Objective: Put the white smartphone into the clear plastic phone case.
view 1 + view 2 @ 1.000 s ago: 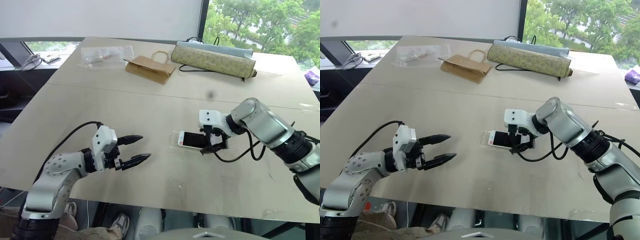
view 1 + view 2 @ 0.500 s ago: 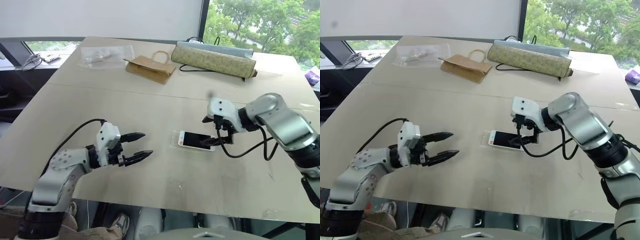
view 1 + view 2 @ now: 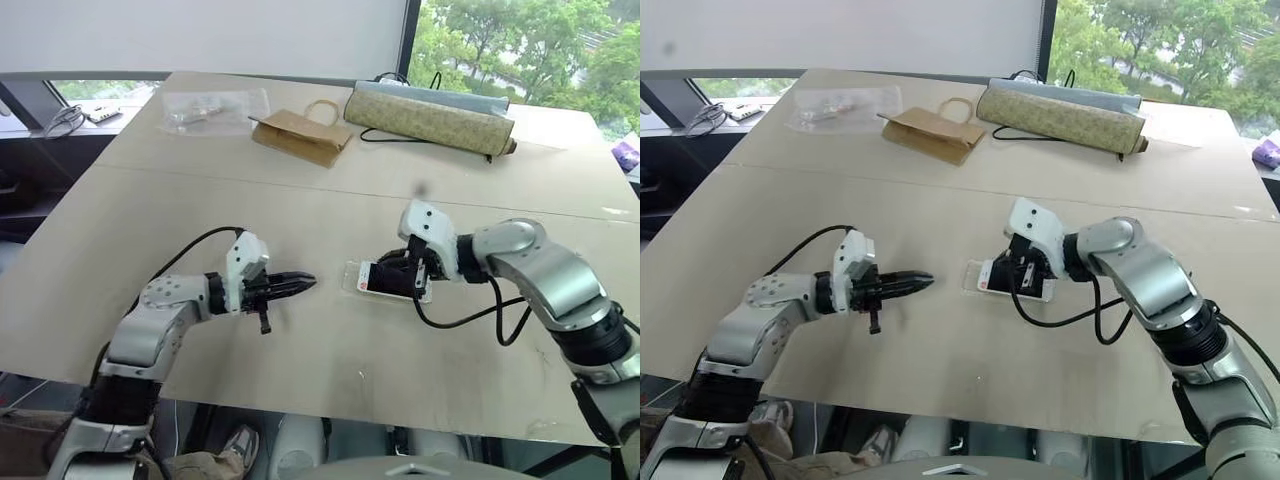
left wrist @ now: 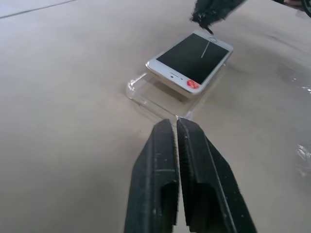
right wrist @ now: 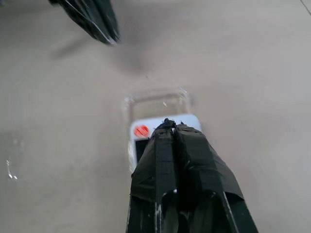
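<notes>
The white smartphone with its black screen [image 4: 192, 60] lies askew, half-seated on the clear plastic phone case [image 4: 146, 94] mid-table. Both grippers' fingers, left [image 4: 176, 127] and right [image 5: 170, 127], are clenched empty; a closed-finger push could skid both things instead of seating the phone.

The right hand [image 5: 170, 127] rises from the bottom of the frame with its two black fingers [image 5: 187, 160] pressed together, their tips over the white smartphone [image 5: 146, 133] at centre. The phone shows a red round mark near its end and lies partly in the clear plastic phone case [image 5: 155, 102], whose glossy end juts beyond it on the pale desk [image 5: 252, 73]. In the upper left of the frame the left hand [image 5: 97, 22] shows as a dark blurred tip above the desk.
</notes>
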